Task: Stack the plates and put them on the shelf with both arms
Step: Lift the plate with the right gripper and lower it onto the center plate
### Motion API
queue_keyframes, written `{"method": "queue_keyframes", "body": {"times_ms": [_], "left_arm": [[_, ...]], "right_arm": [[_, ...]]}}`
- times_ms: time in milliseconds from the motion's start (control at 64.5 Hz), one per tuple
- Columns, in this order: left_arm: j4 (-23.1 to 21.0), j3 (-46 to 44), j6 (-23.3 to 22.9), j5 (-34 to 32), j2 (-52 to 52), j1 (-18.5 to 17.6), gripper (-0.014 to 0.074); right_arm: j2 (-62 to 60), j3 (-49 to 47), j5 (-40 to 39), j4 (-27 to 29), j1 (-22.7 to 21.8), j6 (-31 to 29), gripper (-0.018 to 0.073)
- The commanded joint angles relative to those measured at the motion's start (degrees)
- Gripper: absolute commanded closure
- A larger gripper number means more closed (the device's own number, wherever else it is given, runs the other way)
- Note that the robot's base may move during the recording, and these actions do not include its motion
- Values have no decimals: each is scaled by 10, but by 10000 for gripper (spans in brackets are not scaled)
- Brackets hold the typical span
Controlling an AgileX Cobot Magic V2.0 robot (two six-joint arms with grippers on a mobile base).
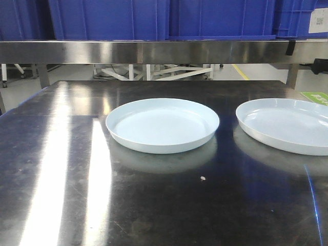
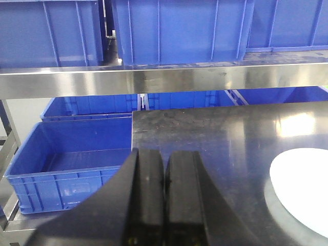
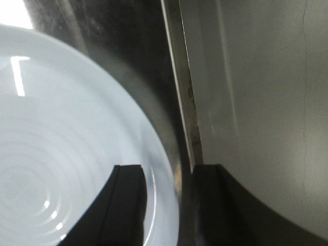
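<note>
Neither plate is stacked: the left plate [image 1: 162, 125] lies mid-way across the dark steel tabletop [image 1: 61, 169], and the right plate [image 1: 284, 125] lies apart from it near the right edge. My right gripper [image 3: 168, 171] is spread open astride the right plate's rim; I can't tell whether it touches. My left gripper [image 2: 164, 161] is closed on nothing, well above the tabletop. Behind stands the shelf [image 1: 164, 51], with blue crates [image 1: 107, 18] on it

Strong overhead glare streaks on dark tabletop [image 1: 48, 195]; rt wrist view blurry, plate [image 3: 51, 128] overexposed.

Blue crates [image 1: 107, 18] above a dark steel tabletop [image 1: 154, 205].
</note>
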Motion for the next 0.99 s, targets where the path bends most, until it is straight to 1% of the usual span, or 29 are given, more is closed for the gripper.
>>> {"method": "queue_keyframes", "body": {"times_ms": [0,171,233,279,496,744,837,977], "left_arm": [[-5,-15,-3,-46,3,1,514],[-5,-15,-3,-46,3,1,514],[-5,-15,-3,-46,3,1,514],[-5,-15,-3,-46,3,1,514],[-5,-15,-3,-46,3,1,514],[-5,-15,-3,-46,3,1,514],[-5,-15,-3,-46,3,1,514],[-5,-15,-3,-46,3,1,514]], "right_arm": [[-17,-19,-15,0,0,-8,205],[-13,-19,-21,0,0,-8,211],[-13,-19,-22,0,0,-8,240],[-13,-19,-23,0,0,-8,274],[-22,-21,-23,0,0,-8,515],[-45,-67,7,4,-1,-8,504],[-53,-95,18,27,-1,-8,504],[-67,-131,30,88,3,-8,504]]}}
